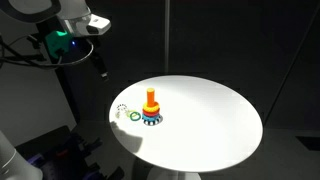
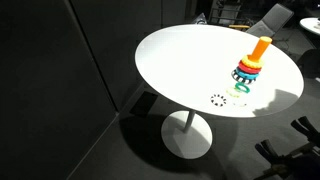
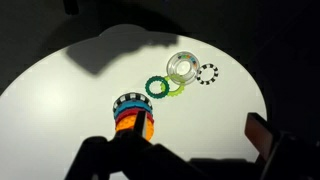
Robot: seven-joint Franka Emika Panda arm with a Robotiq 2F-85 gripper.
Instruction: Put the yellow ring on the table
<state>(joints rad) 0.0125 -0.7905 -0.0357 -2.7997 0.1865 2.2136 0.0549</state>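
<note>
The yellow ring [image 1: 151, 107] sits on the stacking toy, under an orange peg [image 1: 151, 96] and above a red ring and a blue ring. The toy stands on the round white table [image 1: 210, 120]. In the wrist view the yellow-orange ring [image 3: 128, 124] is at the lower left, partly hidden behind my left finger [image 3: 140, 123]. My gripper [image 3: 199, 130] is open with nothing between its fingers, and it hangs above the table beside the toy. In an exterior view the gripper [image 1: 101, 68] is high, up and to the left of the toy.
A green ring [image 3: 157, 87], a clear ring [image 3: 182, 67] and a small black-and-white toothed ring [image 3: 207, 73] lie loose on the table near the toy. In an exterior view a dark wall stands behind the table [image 2: 170, 60], with chairs at the right.
</note>
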